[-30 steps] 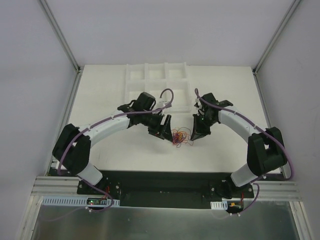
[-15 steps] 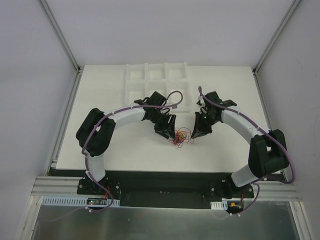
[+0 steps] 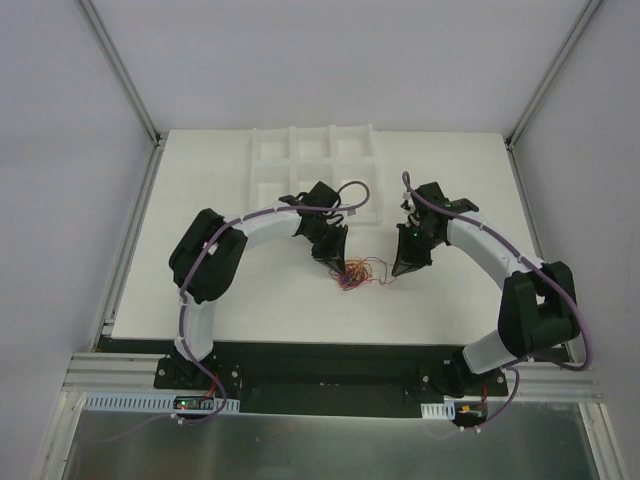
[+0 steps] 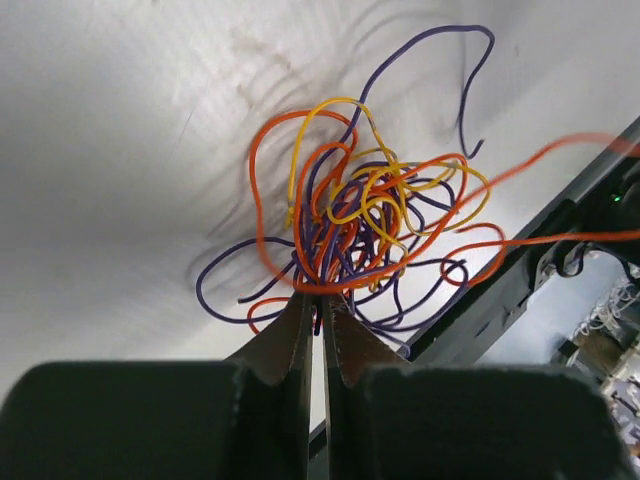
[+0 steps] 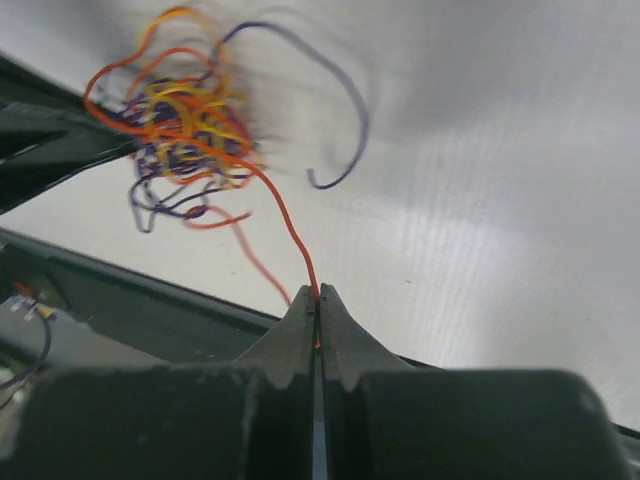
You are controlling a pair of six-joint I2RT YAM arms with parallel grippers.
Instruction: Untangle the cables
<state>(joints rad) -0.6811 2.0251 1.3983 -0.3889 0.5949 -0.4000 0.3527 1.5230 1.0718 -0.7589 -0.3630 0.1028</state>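
Now | step: separating 1 strand | left gripper pressed shut on edge of cables, on table between arms | right gripper pinching 1 orange wire | next: likely draw right away, left anchoring, gently so knots don't tighten

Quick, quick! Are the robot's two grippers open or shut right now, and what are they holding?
Left gripper: closed, pinching the cables at the edge of the tangle.
Right gripper: closed, holding one orange cable that leads out of the tangle.
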